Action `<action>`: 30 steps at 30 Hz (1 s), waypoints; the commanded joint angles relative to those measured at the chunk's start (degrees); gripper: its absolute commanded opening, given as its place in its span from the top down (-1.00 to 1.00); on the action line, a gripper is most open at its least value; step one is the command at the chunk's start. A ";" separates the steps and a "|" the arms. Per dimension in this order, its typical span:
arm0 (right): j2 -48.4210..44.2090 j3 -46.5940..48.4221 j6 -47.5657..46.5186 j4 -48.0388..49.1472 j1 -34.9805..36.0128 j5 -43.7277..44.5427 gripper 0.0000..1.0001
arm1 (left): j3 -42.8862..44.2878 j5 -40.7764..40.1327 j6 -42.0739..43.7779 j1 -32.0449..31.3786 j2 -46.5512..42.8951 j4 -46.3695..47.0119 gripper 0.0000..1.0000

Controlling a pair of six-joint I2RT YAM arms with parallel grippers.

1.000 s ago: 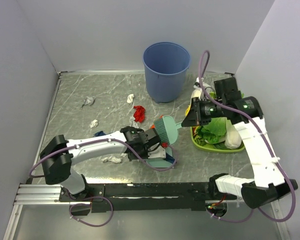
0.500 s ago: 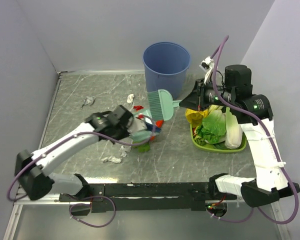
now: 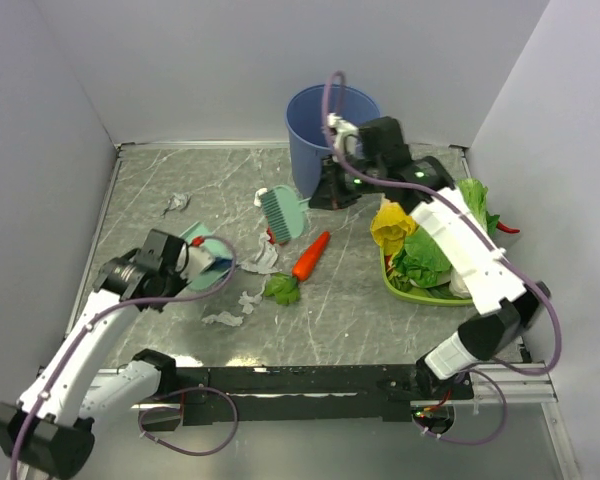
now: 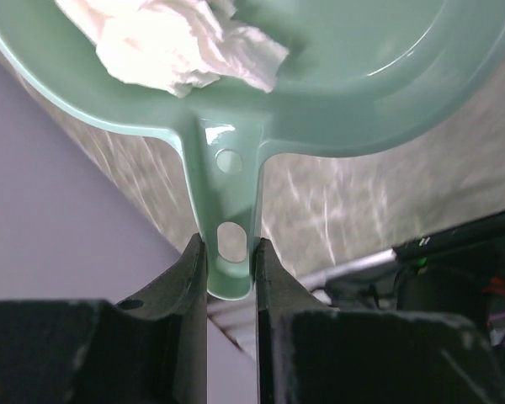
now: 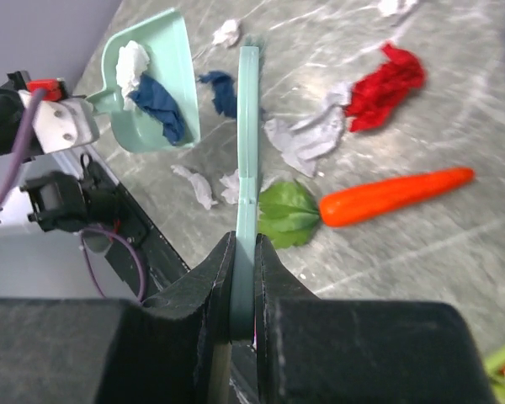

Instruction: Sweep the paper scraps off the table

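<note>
Teal dustpan (image 4: 362,76): its handle is pinched in the left end effector (image 4: 230,252), jaws narrowed tight on it. White and dark blue paper scraps (image 5: 156,101) lie inside. Right end effector (image 5: 244,246) is clamped fully on the teal brush (image 5: 248,143). Red, white and grey scraps lie on the counter (image 3: 380,320) near the carrot (image 5: 396,195).

No legible txt, labels, brand marks or nos. in any view. Table (image 3: 365,305), dustpan (image 4: 362,67), brush (image 3: 280,212), blue bucket (image 3: 305,160): all unmarked.
</note>
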 commanded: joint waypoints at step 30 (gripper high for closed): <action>43.27 31.61 -1.04 5.04 19.88 19.53 1.00 | -20.64 -12.79 13.38 15.22 5.29 8.48 0.98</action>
